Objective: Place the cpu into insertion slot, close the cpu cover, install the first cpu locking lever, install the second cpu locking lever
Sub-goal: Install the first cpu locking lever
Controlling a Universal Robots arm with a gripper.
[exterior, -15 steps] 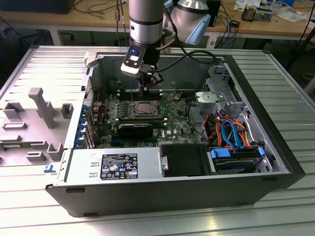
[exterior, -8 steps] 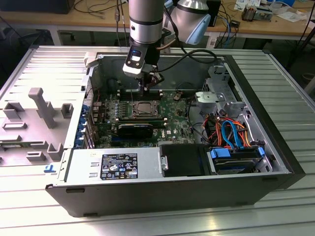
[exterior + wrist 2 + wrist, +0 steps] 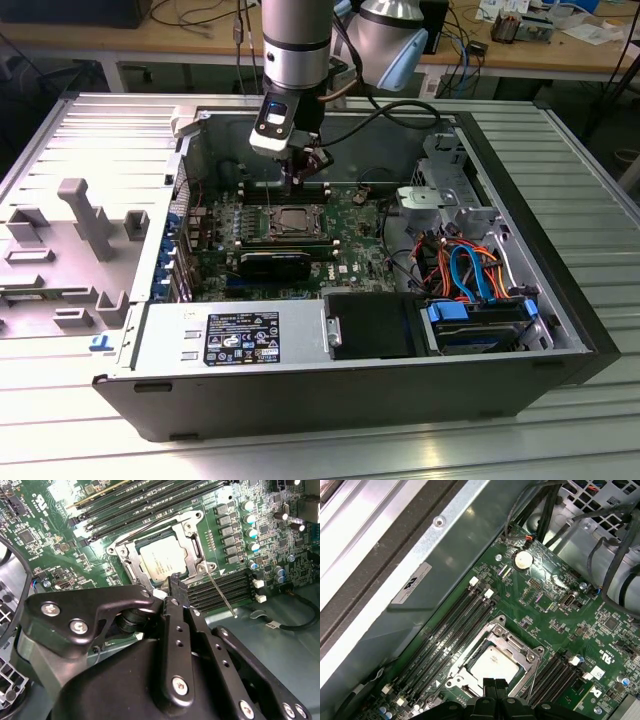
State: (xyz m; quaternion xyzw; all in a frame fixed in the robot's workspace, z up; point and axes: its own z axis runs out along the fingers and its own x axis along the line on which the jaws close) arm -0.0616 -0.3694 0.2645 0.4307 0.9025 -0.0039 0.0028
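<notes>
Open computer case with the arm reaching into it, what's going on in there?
A robot arm is working inside the computer case. The cpu already lies in the insertion slot, and the cpu cover sits down around it. The gripper, fingers together, is at the socket's edge beside a thin locking lever that juts out over the memory slots, seemingly not latched.
</notes>
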